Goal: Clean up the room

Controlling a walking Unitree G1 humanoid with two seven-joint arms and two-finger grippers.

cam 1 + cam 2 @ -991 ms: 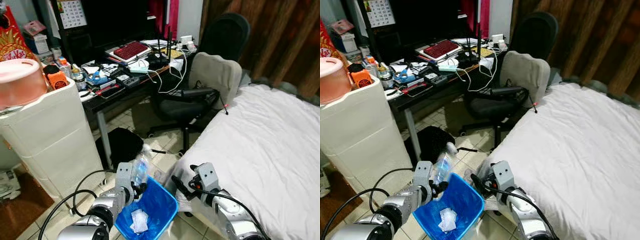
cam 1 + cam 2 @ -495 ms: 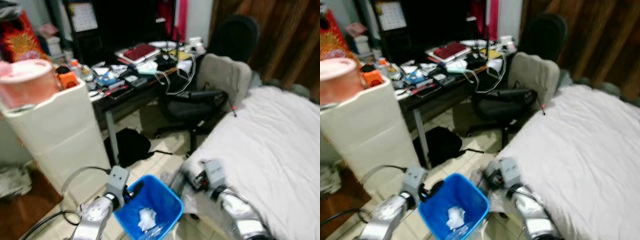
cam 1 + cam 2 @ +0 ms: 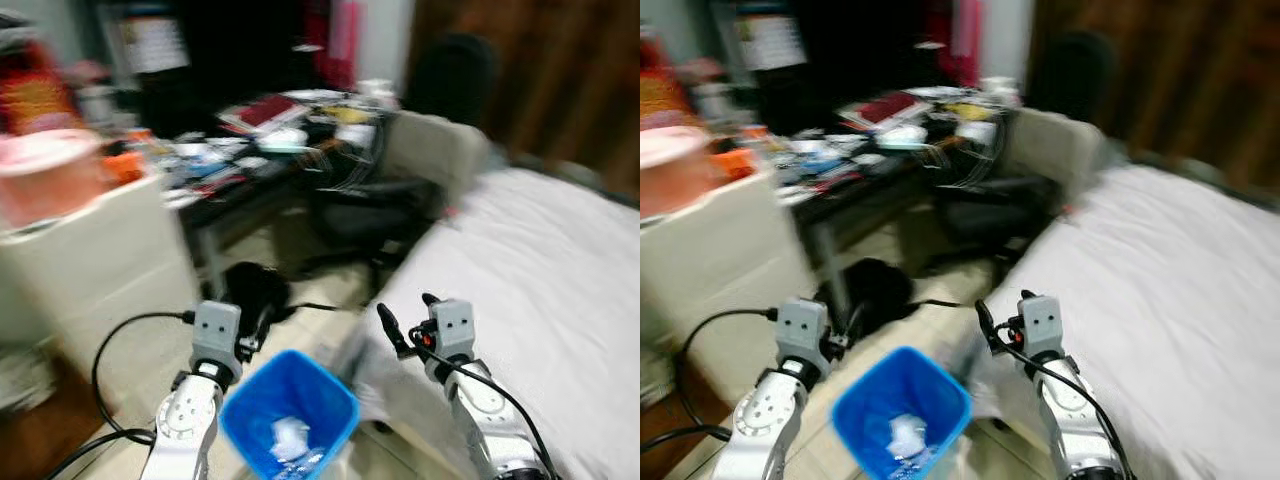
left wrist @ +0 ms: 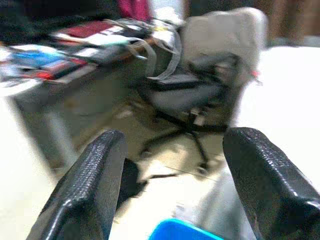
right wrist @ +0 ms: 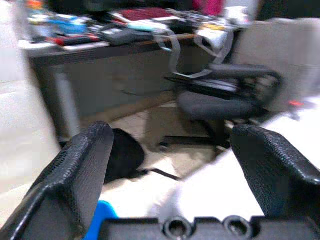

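Motion blur smears the desk clutter (image 3: 260, 135); the blue bin's (image 3: 290, 400) contents are unidentifiable.

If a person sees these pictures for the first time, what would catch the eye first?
Probably the bright blue bin on the floor between the two arms, with crumpled white trash inside. Next, the left gripper and right gripper, both raised with jaws open and empty. Behind them stands a cluttered desk, with a white bed on the right.

A messy desk (image 3: 270, 150) stood by a black chair (image 3: 400, 190) and a white bed (image 3: 540, 290) — tiled floor (image 3: 300, 300) below.
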